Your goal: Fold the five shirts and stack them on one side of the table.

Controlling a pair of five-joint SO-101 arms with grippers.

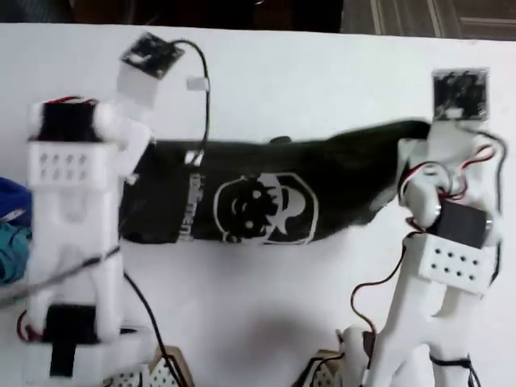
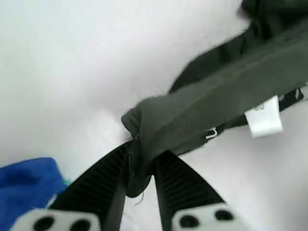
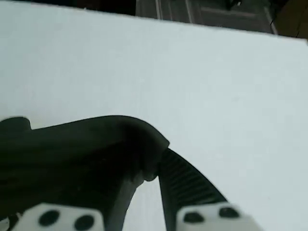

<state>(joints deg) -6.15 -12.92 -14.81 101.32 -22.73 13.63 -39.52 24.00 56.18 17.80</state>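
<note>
Risk starts at my left gripper (image 2: 140,175): it pinches only a thin corner of the shirt (image 1: 266,205), which I fear could slip free. The shirt lies stretched across mid-table. My right gripper (image 3: 150,180) clamps the other end; uneven pulling would skew the fold.

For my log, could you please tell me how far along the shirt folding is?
Done: perhaps the blue cloth at the table edge. In hand: the black shirt, held at its ends by left gripper and right gripper. Left: finishing its fold, stacking.
</note>
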